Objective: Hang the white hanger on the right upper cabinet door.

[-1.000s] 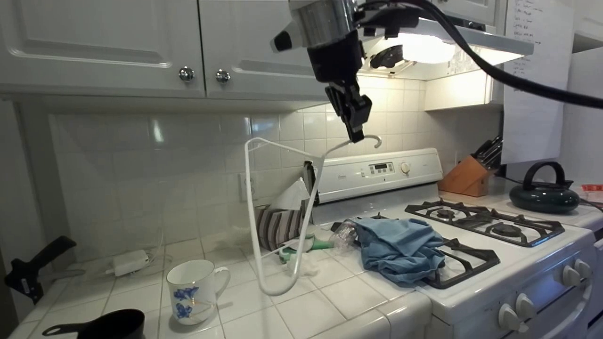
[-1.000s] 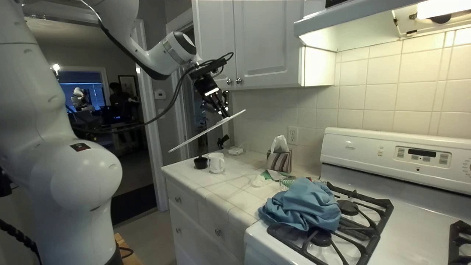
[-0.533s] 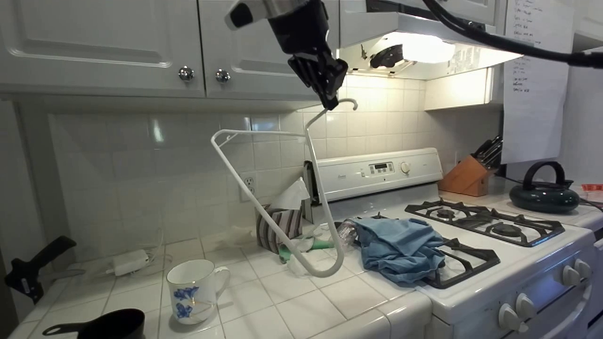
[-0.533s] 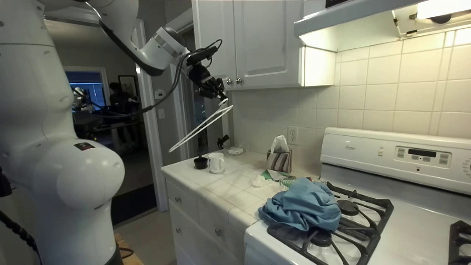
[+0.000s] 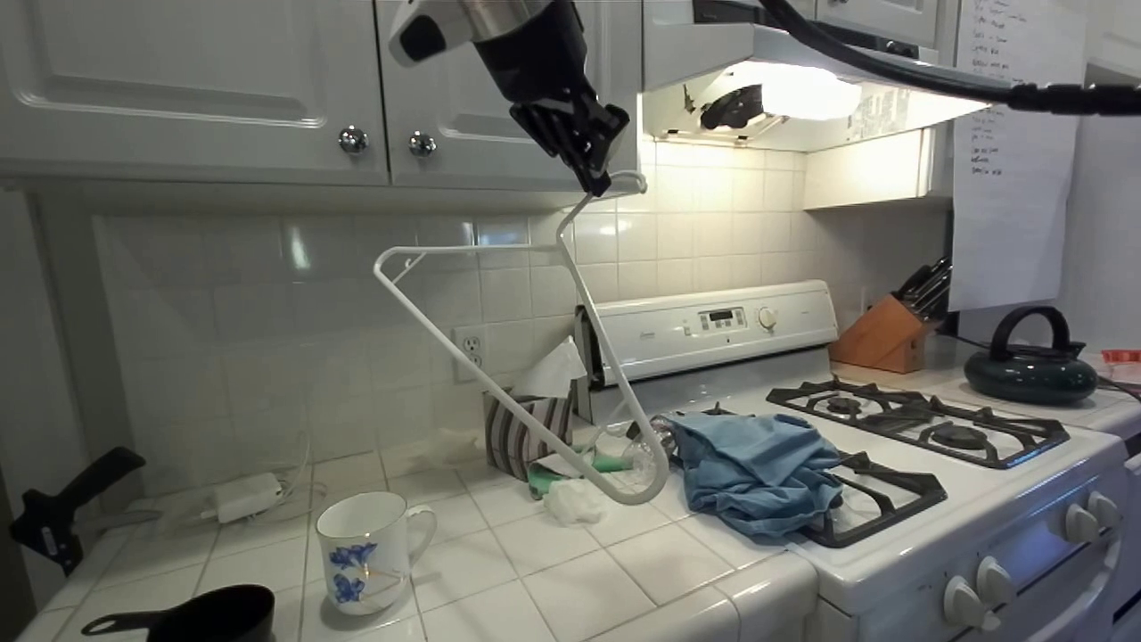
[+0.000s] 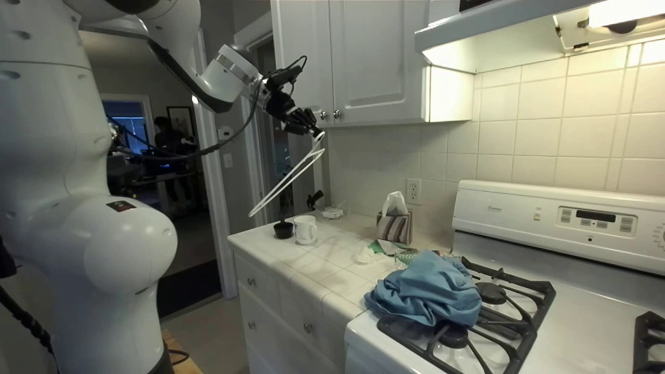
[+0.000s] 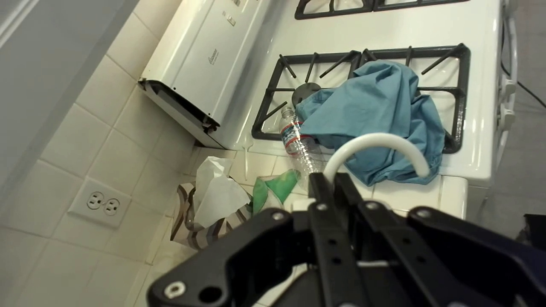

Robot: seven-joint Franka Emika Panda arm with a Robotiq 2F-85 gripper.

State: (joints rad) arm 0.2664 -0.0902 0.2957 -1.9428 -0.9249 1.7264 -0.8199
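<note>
My gripper [image 5: 597, 185] is shut on the white hanger [image 5: 657, 473], pinching it at the base of its hook. In the wrist view the hook [image 7: 375, 140] arcs up and rightward out of the fingertips, its free end pointing down. The hanger's body slants below the gripper in both exterior views, hanging in the air above the counter. The right upper cabinet door [image 6: 379, 57] is closed, with a round silver knob [image 5: 422, 144] at its lower left corner. In an exterior view the gripper [image 6: 317, 132] appears just below and left of that knob, and the hanger is apart from the door.
Left of it is the matching door [image 5: 178, 80]. A range hood [image 6: 499, 31] juts out on the right. On the counter stand a mug [image 5: 364, 553], a small black pan [image 5: 214, 615] and a tissue box [image 6: 395, 227]. A blue cloth [image 6: 428, 291] lies on the stove.
In an exterior view my gripper has risen and moved left with the hanger held. The hanger has turned, its bottom end shifting right and up there; in the last half second the motion is smaller.
</note>
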